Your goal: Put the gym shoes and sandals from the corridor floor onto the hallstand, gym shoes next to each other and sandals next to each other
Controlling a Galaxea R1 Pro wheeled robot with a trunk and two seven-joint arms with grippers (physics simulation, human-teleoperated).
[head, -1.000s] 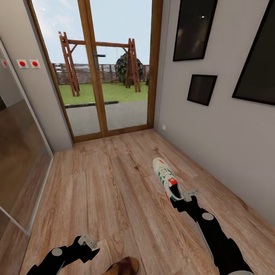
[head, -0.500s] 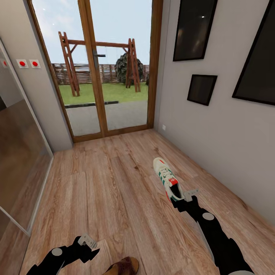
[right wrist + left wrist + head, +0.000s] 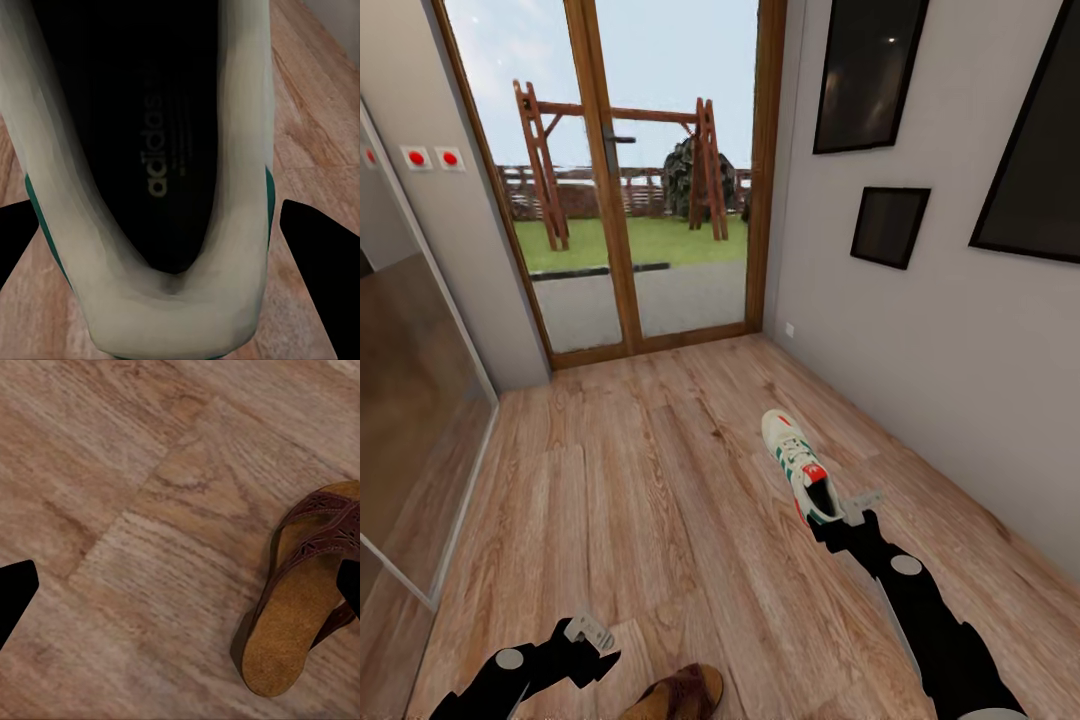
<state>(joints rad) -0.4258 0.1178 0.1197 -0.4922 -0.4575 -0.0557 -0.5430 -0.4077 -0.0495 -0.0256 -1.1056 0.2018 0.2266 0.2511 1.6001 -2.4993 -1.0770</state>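
Observation:
One gym shoe (image 3: 797, 467), off-white with green stripes and a red tongue, lies on the corridor floor (image 3: 660, 480) near the right wall. My right gripper (image 3: 838, 520) is at its heel. In the right wrist view the gripper (image 3: 161, 247) stands open with its fingers on either side of the gym shoe's heel (image 3: 150, 150). A brown sandal (image 3: 678, 692) lies at the near edge, just right of my left gripper (image 3: 595, 645). In the left wrist view that gripper (image 3: 184, 592) is wide open above bare planks, and the sandal (image 3: 307, 592) lies by one finger. The hallstand is out of view.
A wood-framed glass door (image 3: 660, 180) closes the corridor's far end. The grey wall (image 3: 920, 350) on the right carries dark picture frames. A mirrored sliding panel (image 3: 410, 400) runs along the left. Wood planks stretch between the two arms.
The whole picture has shifted up a little, so the camera has tilted down; more of the sandal shows. Neither arm nor the gym shoe has visibly moved.

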